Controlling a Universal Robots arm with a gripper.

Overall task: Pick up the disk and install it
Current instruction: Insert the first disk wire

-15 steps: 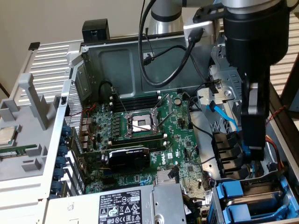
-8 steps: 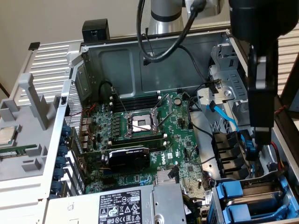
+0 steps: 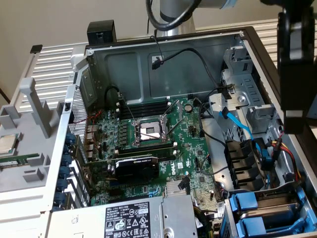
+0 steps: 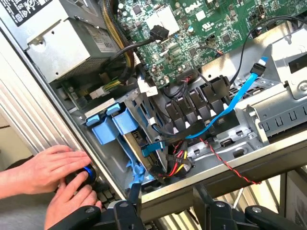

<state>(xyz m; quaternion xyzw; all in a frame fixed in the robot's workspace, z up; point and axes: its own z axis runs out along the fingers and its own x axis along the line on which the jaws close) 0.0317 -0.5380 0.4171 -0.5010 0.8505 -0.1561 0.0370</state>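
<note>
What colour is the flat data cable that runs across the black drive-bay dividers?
Light blue. The flat cable shows best in the wrist view.

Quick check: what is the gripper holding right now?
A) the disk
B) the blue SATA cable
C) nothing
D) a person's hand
C: the gripper is open, with nothing between its fingers but the case rim behind them.
</note>
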